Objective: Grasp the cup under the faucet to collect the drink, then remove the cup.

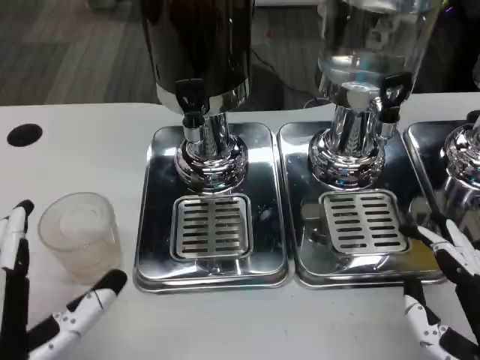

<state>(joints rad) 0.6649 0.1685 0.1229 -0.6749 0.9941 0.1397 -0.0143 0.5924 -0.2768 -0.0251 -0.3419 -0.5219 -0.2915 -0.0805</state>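
Note:
A clear plastic cup [79, 235] stands upright on the white table at the left, beside the dark dispenser's chrome tray [159, 210] and not under its faucet [192, 99]. My left hand [45, 300] is at the bottom left with fingers spread around the cup, one on its left and one below it, not touching it. My right hand [446, 289] is at the bottom right with fingers apart, over the front edge of the middle tray [300, 225], holding nothing. The clear dispenser's faucet [391, 94] is above that tray's grate [363, 220].
A third chrome tray and dispenser base [461, 161] sit at the right edge. A black round hole [24, 134] is in the table at the far left. Slotted drain grates [212, 225] lie in the trays. White table surface runs along the front.

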